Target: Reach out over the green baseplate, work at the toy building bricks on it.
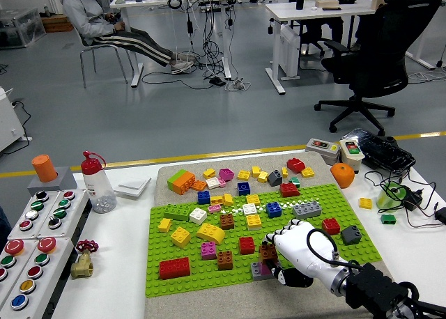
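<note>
Curling its fingers around a small brown toy brick (267, 251), the white right hand (301, 253) rests on the green studded baseplate (209, 270) on the white surface (118, 263); no writing is readable.

No readable text, labels, brands or numbers anywhere; print on objects too small to read.
</note>
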